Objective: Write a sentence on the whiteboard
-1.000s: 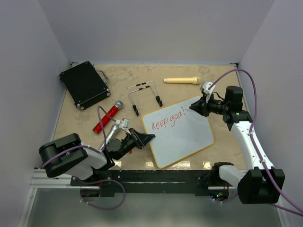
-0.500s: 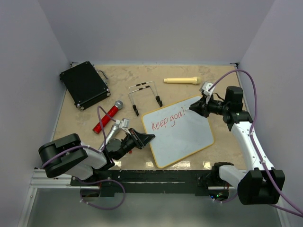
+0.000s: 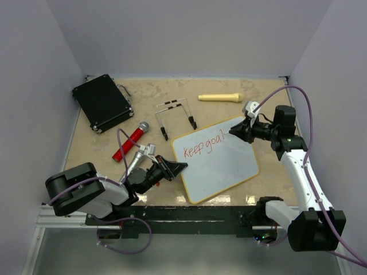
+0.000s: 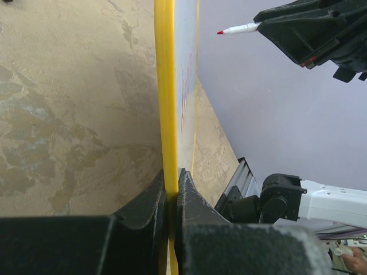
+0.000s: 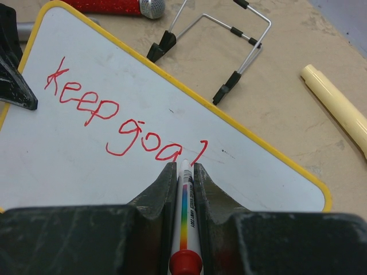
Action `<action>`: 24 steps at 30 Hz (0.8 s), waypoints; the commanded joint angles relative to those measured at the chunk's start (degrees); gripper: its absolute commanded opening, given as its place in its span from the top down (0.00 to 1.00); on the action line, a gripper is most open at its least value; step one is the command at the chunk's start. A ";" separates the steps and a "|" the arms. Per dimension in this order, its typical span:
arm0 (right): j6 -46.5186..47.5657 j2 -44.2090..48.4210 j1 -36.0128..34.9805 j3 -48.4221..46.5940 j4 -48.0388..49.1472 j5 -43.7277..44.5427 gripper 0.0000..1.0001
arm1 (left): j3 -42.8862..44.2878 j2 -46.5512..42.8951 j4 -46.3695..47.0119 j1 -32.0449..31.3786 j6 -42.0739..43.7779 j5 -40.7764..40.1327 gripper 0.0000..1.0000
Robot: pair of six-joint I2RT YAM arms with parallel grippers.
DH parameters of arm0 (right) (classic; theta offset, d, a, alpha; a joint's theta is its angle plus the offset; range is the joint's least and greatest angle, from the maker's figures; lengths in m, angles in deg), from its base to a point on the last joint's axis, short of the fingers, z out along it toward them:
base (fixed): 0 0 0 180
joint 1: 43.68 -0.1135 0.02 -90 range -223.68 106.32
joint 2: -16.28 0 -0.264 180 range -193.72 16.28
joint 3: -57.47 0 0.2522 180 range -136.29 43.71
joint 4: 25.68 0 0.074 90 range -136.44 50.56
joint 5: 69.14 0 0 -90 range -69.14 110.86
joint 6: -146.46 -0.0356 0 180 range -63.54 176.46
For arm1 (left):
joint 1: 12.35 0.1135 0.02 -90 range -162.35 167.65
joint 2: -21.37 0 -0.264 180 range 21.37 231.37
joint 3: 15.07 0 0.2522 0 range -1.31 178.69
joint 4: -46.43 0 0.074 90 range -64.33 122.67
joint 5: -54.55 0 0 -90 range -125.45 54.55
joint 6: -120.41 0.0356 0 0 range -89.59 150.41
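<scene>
The whiteboard (image 3: 221, 169) is held tilted over the table, white with a yellow frame (image 4: 166, 86). The sentence (image 3: 202, 149) reads "Keep goal" in red on one line (image 5: 114, 120). My left gripper (image 3: 182, 167) is shut on the board's left edge, the yellow frame pinched between its jaws (image 4: 172, 175). My right gripper (image 3: 232, 131) is over the board's top right part, shut on a white marker (image 5: 184, 217) with a rainbow stripe and a red end. The marker's red tip (image 4: 221, 32) stands a little off the board, just by the last letter.
A black case (image 3: 102, 102) sits at the back left. A red microphone (image 3: 131, 140) and a silver one (image 3: 137, 159) lie left of the board. A wire stand (image 3: 176, 117) and a cream stick (image 3: 220, 98) lie behind it.
The right arm has shifted very slightly. The writing and the left gripper look the same as before.
</scene>
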 commanded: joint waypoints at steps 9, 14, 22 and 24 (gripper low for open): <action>-0.69 1.76 0.14 0.52 1.20 -1.13 1.00 | -0.05 -0.94 2.35 0.01 6.11 0.14 1.00; -0.69 2.11 0.14 0.60 1.19 -0.17 1.00 | 0.13 -1.38 1.21 0.10 6.20 -0.12 1.00; -0.78 1.85 0.14 0.51 1.37 0.19 1.00 | 0.04 -2.53 0.16 0.01 6.20 -0.12 1.00; -0.78 1.85 0.14 0.51 1.28 0.19 1.00 | 0.04 -2.62 0.07 0.01 6.20 -0.04 1.00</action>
